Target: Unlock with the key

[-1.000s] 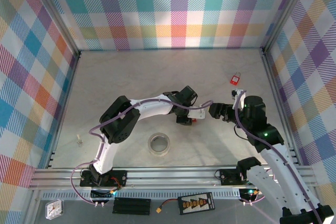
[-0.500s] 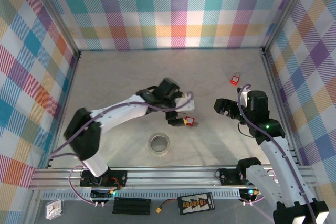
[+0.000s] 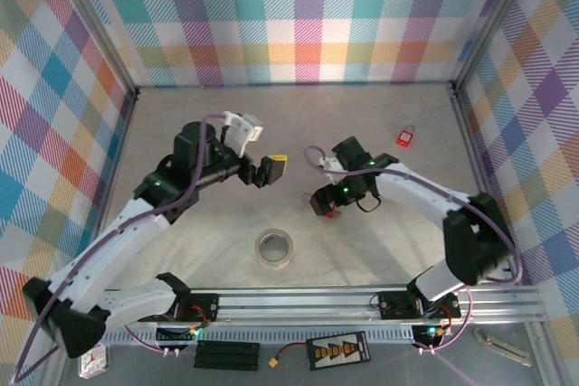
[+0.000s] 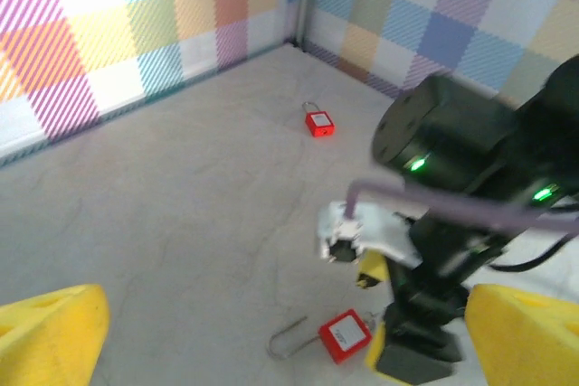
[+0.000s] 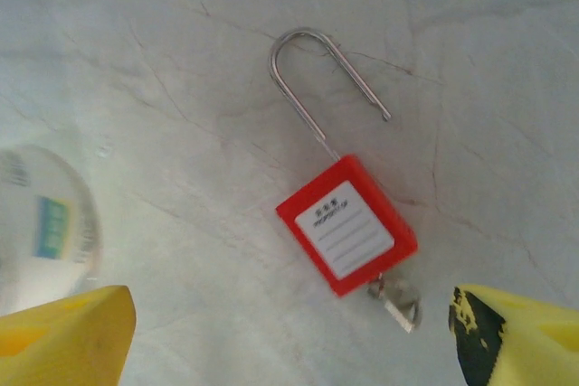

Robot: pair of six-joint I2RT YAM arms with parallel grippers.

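Top view: the red padlock is being largely covered by the right gripper, so shackle and key are not being resolved there. Right wrist view: the padlock is being shown lying flat on the table, shackle swung open and key protruding from its base, just ahead of wide-spread fingers with nothing gripped. The left gripper is being held raised, well to the left, spread wide and empty. A tape roll is being blurred and cut off at the frame edge. A second padlock is being seen near the far wall.
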